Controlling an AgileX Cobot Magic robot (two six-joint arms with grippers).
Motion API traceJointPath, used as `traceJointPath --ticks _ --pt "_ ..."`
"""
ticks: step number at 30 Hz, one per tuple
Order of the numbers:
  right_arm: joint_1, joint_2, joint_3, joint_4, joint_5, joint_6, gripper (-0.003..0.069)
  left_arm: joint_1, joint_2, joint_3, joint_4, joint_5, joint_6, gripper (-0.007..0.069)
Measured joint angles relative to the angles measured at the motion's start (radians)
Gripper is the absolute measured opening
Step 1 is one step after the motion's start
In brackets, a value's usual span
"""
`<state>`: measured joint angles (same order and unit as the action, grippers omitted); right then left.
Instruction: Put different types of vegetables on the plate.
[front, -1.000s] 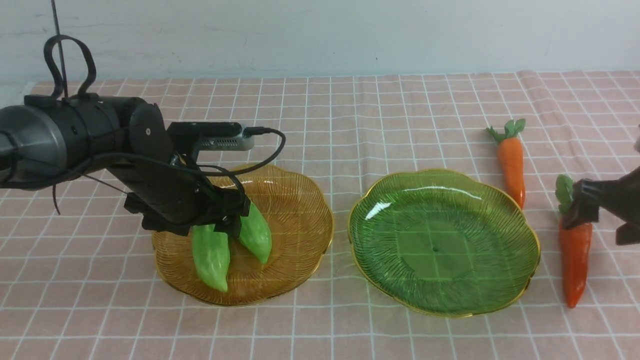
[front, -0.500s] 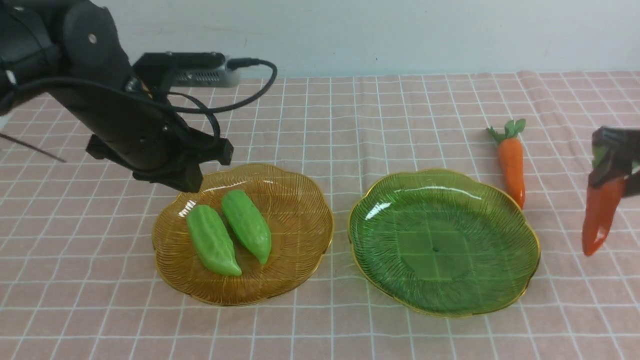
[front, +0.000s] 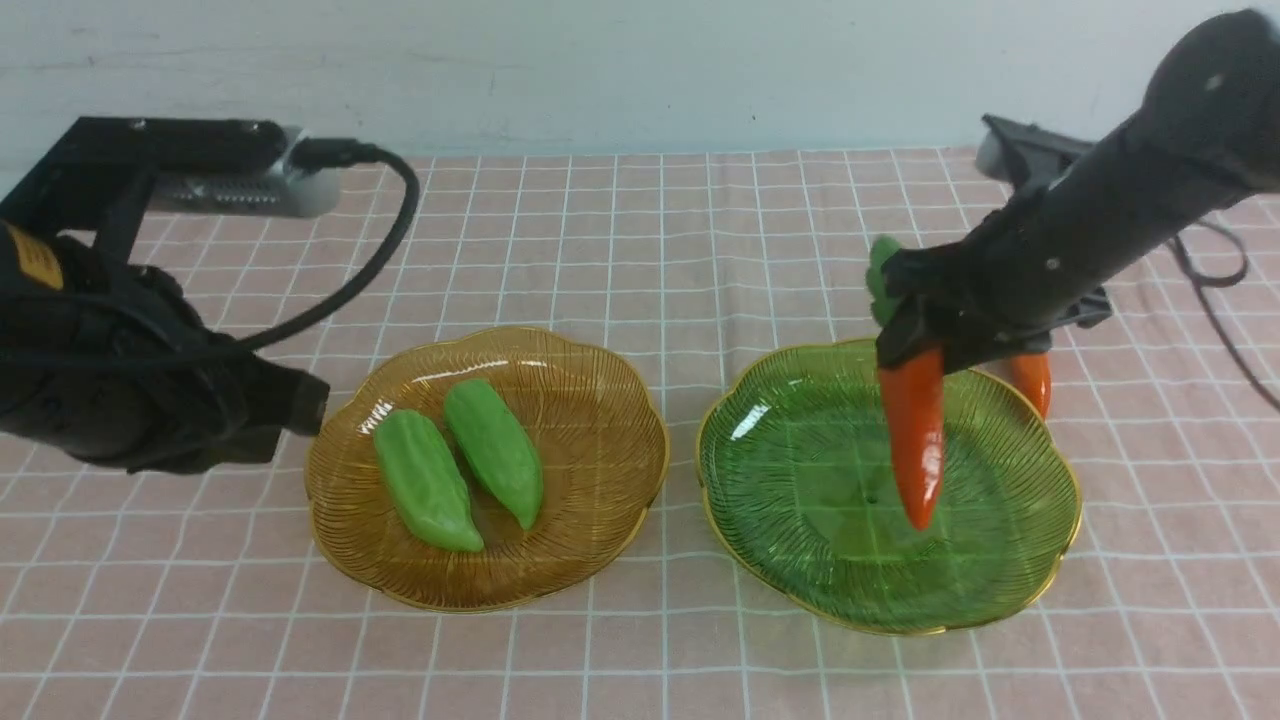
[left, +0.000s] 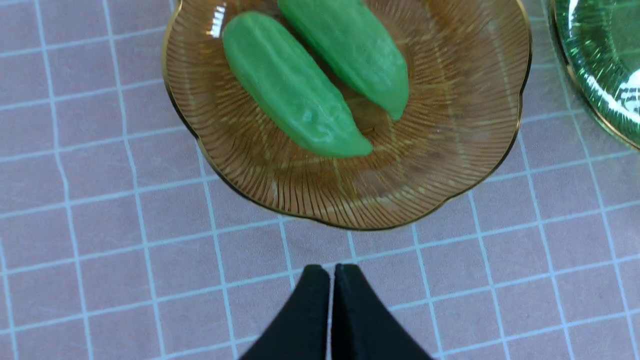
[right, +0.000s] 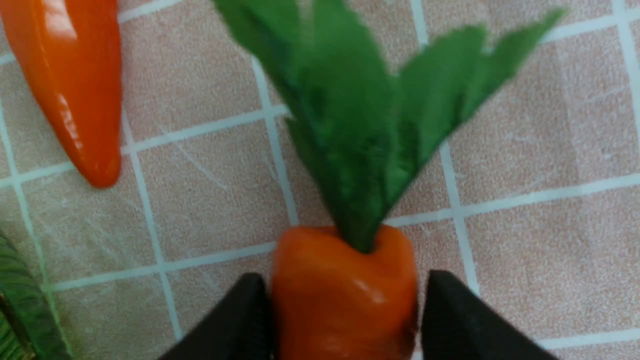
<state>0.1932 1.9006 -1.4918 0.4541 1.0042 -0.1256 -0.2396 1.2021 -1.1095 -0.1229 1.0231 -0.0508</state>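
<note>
Right end effector (right: 345, 300) clamped on glossy orange toy carrot with dark green leafy top (front: 912, 430), held tip-down above green ribbed glass plate (front: 870, 560); second orange carrot (front: 1033, 380) on bench (front: 600, 660) beside rim; two green ridged gourds lie in amber plate (front: 500, 590); left end effector (left: 330, 275) closed, nothing gripped; we advise centring, tilting carrot flatter, lowering until supported, then releasing gently

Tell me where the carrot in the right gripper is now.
In the front view, the carrot hangs tip down on the right side, over the green plate, with the other carrot just beyond.
</note>
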Motion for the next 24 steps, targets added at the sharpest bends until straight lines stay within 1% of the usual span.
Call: traceJointPath --ticks 1,3,4,6,8,9,11,14,17,20,24 --pt "0.004 0.003 0.0 0.0 -0.001 -0.001 0.033 0.0 -0.007 0.01 0.0 -0.002 -0.001 -0.0003" --pt "0.032 0.028 0.0 0.0 -0.01 -0.003 0.0381 0.0 -0.041 0.054 0.0 -0.012 -0.003 -0.0003" --pt "0.038 0.034 0.0 0.001 -0.011 -0.003 0.0433 0.0 -0.053 0.071 0.0 -0.013 -0.003 -0.0003" --pt "0.041 0.039 -0.01 -0.002 -0.013 -0.003 0.051 0.0 -0.068 0.1 0.001 -0.013 -0.01 -0.0003" --pt "0.04 0.043 -0.044 -0.033 -0.013 -0.003 0.0576 0.0 -0.074 0.115 0.003 -0.013 -0.018 -0.0003" --pt "0.033 0.043 -0.071 -0.063 -0.014 -0.001 0.0597 0.0 -0.074 0.117 0.003 -0.013 -0.019 -0.0003" --pt "0.015 0.043 -0.113 -0.124 -0.028 0.023 0.061 0.0 -0.075 0.119 0.003 -0.013 -0.022 -0.0003" --pt "-0.044 0.059 -0.182 -0.241 -0.076 0.106 0.0609 0.0 -0.077 0.119 0.003 -0.011 -0.037 -0.0003" --pt "-0.112 0.115 -0.249 -0.298 -0.107 0.17 0.0598 0.0 -0.078 0.119 0.003 0.013 -0.038 -0.0003" --pt "-0.161 0.204 -0.31 -0.296 -0.113 0.189 0.0591 0.0 -0.078 0.12 0.005 0.04 -0.041 -0.0003" --pt "-0.17 0.366 -0.388 -0.3 -0.111 0.19 0.059 0.0 -0.078 0.12 0.006 0.045 -0.045 -0.0003"
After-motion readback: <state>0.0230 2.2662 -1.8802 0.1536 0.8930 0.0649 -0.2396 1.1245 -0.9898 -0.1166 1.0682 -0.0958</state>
